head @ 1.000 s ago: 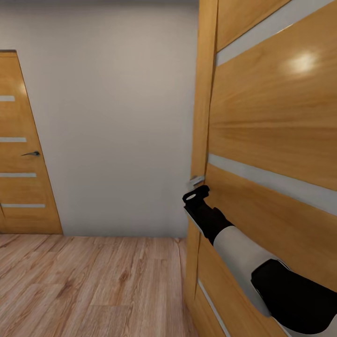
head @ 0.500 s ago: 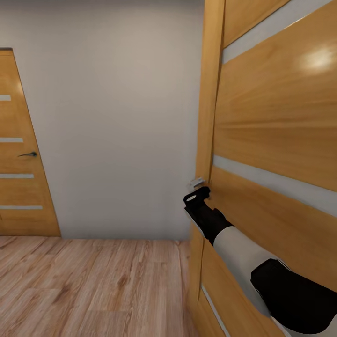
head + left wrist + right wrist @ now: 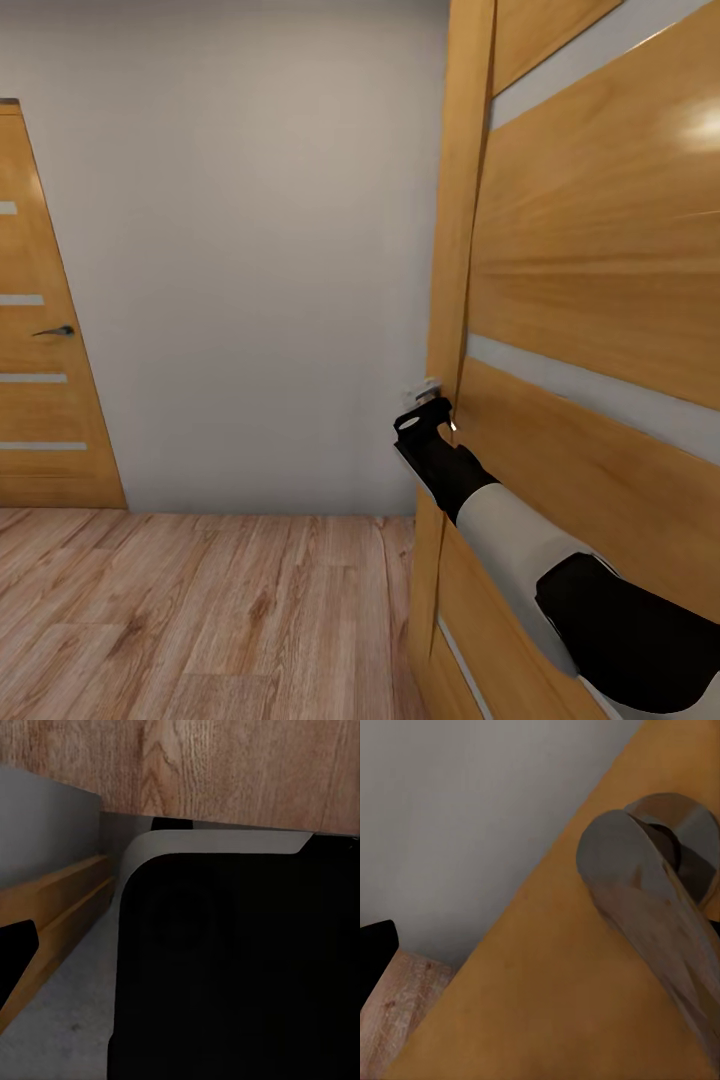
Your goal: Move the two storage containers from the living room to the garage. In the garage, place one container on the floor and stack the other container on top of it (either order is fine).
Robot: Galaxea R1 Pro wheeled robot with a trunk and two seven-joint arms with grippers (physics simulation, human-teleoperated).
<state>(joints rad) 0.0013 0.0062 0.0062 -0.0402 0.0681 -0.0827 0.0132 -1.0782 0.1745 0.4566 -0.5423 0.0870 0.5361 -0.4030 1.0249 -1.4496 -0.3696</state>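
Head view shows the right tool [image 3: 432,412] reached out to the free edge of an orange-wood door [image 3: 590,290], close up at the small metal handle [image 3: 424,383] there. Whether its fingers are parted or closed on that handle cannot be told, since the black wrist hides them. From the right wrist view, the lever handle [image 3: 656,907] sits very near the camera against the door's face, with its round rose behind it, and one dark fingertip [image 3: 375,949] shows at the frame's edge, apart from the lever. The left wrist view gives a dark part of the robot's own body, a strip of grey floor and a wooden skirting [image 3: 52,907]; the left tool's state cannot be told either.

Beyond the door lies a plain pale wall [image 3: 250,250], a second orange-wood door with a dark handle [image 3: 40,330] at the far left, and light wood-plank flooring [image 3: 200,610]. This looks like the narrow hallway, neither living room nor garage.

As for progress, neither storage container appears here and neither tool visibly carries one. The robot seems to be working a door on its route, so both the carrying and the stacking look, on this evidence, unfinished.
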